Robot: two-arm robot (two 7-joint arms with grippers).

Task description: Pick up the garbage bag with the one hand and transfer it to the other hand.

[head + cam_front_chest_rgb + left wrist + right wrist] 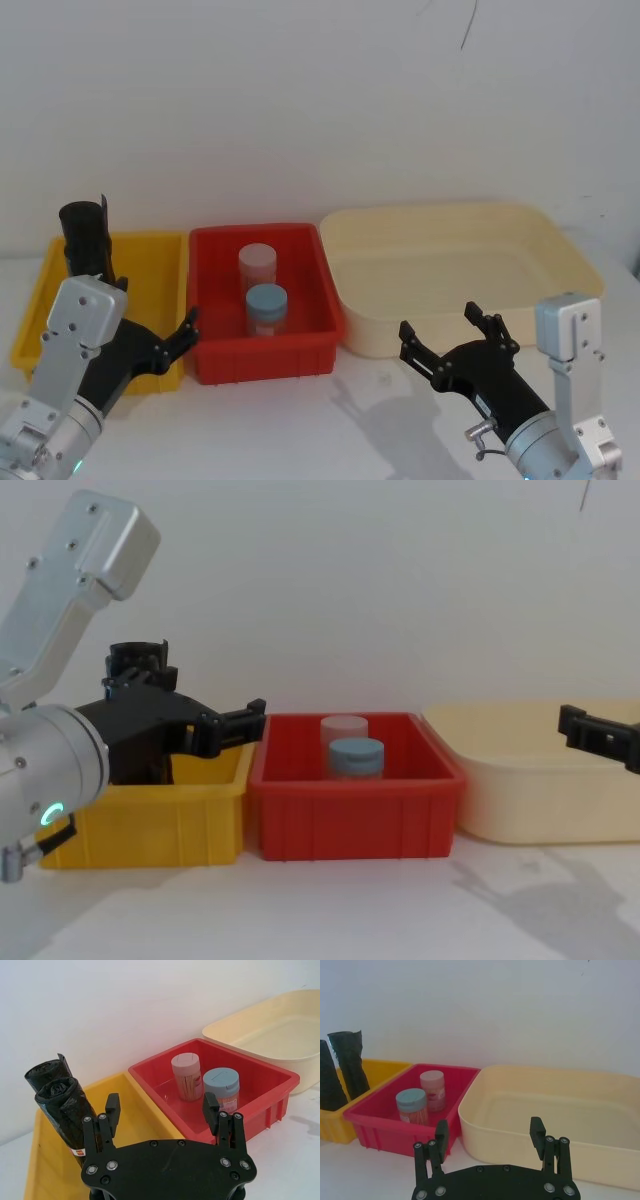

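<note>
At the yellow bin [47, 1160], yet to grasp garbage bag [65, 1110] with open left gripper [161, 1105], then pass to open right gripper [489, 1130].

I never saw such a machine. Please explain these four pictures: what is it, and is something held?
This is a robot with two silver arms, each ending in a black claw. The pictures come from its head, its chest and each wrist. On the white table stand a yellow plastic bin, a red plastic bin and a cream plastic tub. The yellow bin holds the garbage bag, a black roll of crinkly film with a red-and-white label, beside a similar black roll. Two lidded jars stand in the red bin. The left claw and right claw are open, holding nothing.
</note>
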